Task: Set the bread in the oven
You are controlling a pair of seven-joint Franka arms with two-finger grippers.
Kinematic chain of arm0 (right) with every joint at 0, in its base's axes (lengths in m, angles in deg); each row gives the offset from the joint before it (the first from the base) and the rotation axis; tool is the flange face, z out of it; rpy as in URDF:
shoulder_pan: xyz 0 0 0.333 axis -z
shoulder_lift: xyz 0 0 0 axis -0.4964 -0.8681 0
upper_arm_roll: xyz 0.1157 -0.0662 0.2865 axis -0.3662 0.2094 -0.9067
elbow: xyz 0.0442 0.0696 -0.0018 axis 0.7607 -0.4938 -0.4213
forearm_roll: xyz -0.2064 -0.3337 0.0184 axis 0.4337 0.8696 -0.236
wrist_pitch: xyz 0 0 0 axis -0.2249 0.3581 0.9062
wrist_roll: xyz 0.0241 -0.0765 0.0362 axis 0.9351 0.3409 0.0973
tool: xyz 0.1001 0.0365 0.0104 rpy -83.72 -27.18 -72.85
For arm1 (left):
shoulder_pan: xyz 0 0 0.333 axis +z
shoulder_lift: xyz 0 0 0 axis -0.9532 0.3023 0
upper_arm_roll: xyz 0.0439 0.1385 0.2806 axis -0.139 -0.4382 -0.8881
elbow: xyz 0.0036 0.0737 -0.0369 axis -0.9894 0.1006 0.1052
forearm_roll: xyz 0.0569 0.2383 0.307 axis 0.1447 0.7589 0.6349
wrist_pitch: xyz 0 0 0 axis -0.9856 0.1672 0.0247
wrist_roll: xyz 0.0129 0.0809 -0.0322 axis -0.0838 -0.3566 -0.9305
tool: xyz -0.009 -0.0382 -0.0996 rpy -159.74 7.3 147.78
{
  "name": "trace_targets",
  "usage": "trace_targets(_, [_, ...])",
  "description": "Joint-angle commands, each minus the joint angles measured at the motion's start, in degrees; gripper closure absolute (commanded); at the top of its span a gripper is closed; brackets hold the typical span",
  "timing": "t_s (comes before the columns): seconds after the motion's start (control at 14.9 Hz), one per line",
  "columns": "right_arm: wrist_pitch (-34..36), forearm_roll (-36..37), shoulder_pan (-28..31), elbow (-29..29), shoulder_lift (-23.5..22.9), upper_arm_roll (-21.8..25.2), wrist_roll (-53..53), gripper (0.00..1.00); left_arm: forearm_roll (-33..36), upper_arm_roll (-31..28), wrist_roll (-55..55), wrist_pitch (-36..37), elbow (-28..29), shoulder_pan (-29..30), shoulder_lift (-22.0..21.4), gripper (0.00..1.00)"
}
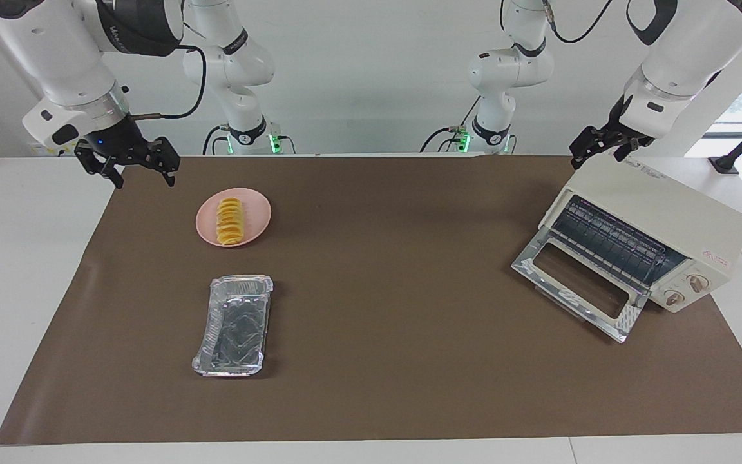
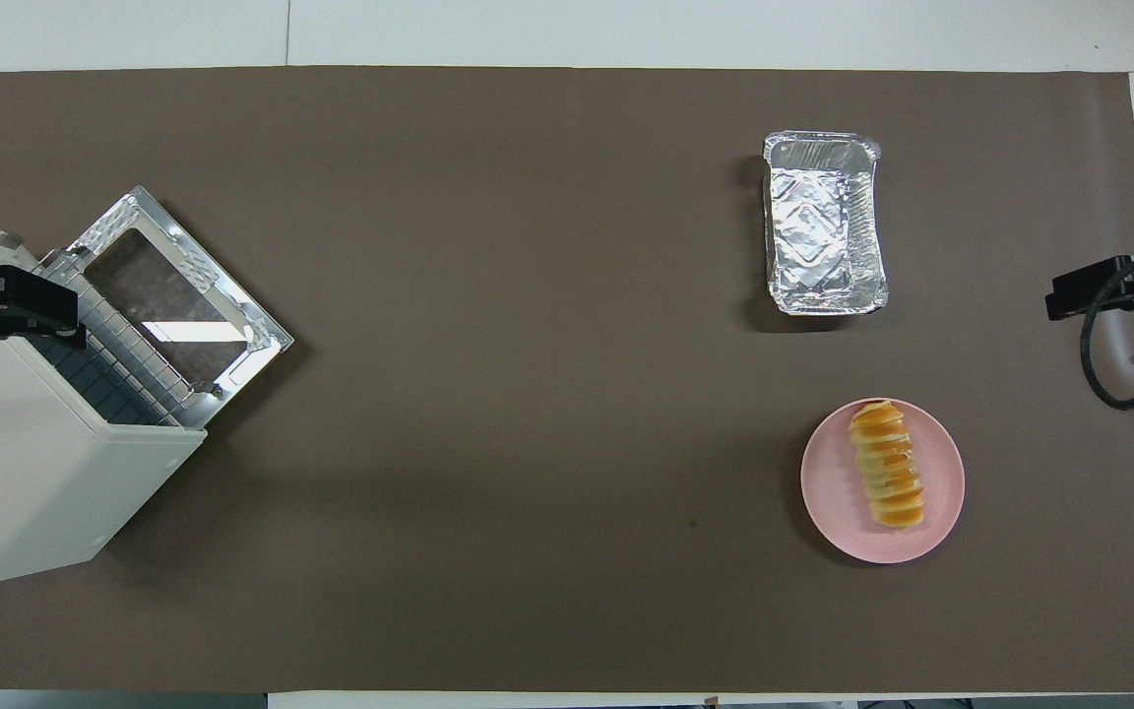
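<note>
The bread, a ridged golden loaf, lies on a round pink plate toward the right arm's end of the table. The cream-white oven stands at the left arm's end. Its glass door is dropped open and the wire rack inside shows. My right gripper hangs open and holds nothing, over the mat's edge beside the plate. My left gripper hangs open and holds nothing, over the oven's top.
A crinkled silver foil tray with nothing in it lies farther from the robots than the plate. A brown mat covers the table between the plate and the oven.
</note>
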Motion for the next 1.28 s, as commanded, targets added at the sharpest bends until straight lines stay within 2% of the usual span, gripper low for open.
trace_targets(0.0, [-0.96, 0.37, 0.53, -1.72, 1.46, -0.35, -0.07, 0.00, -0.88, 0.20, 0.24, 1.09, -0.42, 0.59, -0.49, 0.00])
trace_targets(0.54, [-0.26, 0.55, -0.09, -3.38, 2.33, -0.43, -0.43, 0.00, -0.88, 0.20, 0.24, 1.09, -0.42, 0.59, -0.49, 0.00])
trace_targets(0.81, [-2.10, 0.28, -0.52, -13.29, 7.07, -0.79, 0.19, 0.00, -0.88, 0.20, 0.24, 1.09, -0.42, 0.59, -0.41, 0.00])
trace_targets(1.08, [-9.99, 0.11, -1.75, -27.34, 13.65, -0.87, 0.54, 0.00, -0.88, 0.20, 0.24, 1.09, -0.42, 0.59, -0.49, 0.00])
trace_targets(1.21, [-12.29, 0.11, -2.90, -32.46, 16.30, -0.87, 1.77, 0.00, -0.88, 0.20, 0.24, 1.09, -0.42, 0.59, -0.41, 0.00])
